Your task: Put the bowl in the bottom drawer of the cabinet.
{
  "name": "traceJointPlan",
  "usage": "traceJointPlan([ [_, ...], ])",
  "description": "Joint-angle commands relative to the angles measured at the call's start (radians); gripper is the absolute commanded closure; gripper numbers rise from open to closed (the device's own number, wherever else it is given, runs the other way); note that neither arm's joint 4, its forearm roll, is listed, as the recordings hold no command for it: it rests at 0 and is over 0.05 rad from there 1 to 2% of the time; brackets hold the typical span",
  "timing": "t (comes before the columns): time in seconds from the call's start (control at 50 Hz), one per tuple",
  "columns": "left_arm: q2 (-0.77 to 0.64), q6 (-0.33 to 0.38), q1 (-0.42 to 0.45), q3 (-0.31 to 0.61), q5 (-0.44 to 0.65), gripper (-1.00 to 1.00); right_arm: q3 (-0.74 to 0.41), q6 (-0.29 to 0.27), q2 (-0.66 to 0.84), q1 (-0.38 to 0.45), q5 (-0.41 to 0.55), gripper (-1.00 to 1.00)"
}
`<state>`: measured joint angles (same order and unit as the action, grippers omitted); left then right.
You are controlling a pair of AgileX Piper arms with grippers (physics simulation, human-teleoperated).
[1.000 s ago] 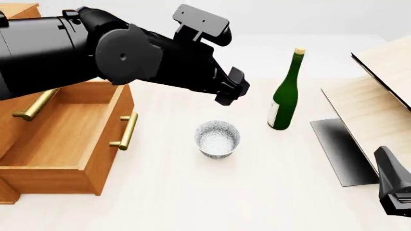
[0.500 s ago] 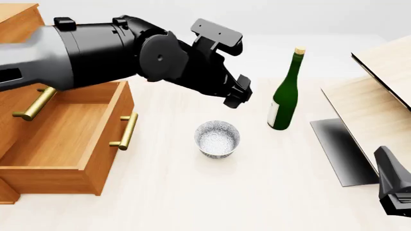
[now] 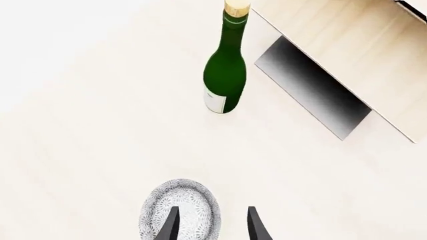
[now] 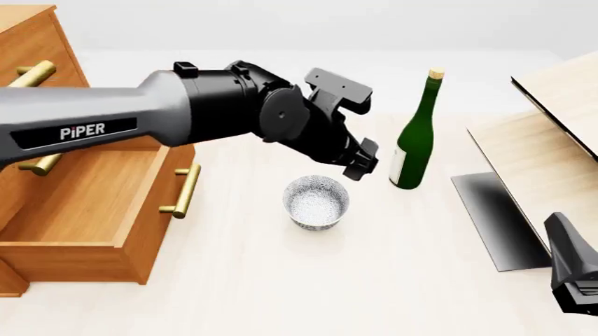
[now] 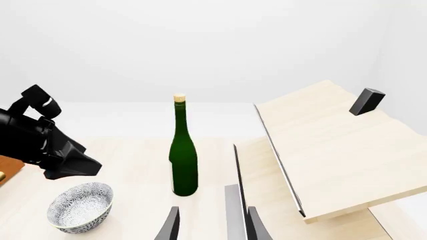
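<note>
I'm on the approach step: left gripper (image 3: 212, 225), jaws narrowly parted and empty, hangs over the small white speckled bowl (image 4: 317, 201) on the bench beside the open orange-brown bottom drawer (image 4: 89, 203); next, descend to straddle its rim.

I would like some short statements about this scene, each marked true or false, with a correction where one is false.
1. The bowl stands on the table, outside the cabinet. True.
2. The bottom drawer is closed. False: it is pulled open.
3. The left claw is open above the bowl. True.
4. The green bottle lies on its side. False: it stands upright.
5. The right claw holds the bowl. False: it is open and holds nothing.
</note>
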<state>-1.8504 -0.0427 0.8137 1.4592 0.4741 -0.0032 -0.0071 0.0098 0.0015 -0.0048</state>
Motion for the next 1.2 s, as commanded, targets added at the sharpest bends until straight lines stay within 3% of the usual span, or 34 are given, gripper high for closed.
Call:
traceJointPlan([
  [0.02, -0.036, -0.015, 0.000, 0.006, -0.011, -1.00, 0.000, 0.000, 0.000, 0.000, 0.000, -1.00],
  [1.2, -0.160, -0.078, -0.018, -0.022, -0.056, -1.00, 0.000, 0.000, 0.000, 0.000, 0.000, -1.00],
])
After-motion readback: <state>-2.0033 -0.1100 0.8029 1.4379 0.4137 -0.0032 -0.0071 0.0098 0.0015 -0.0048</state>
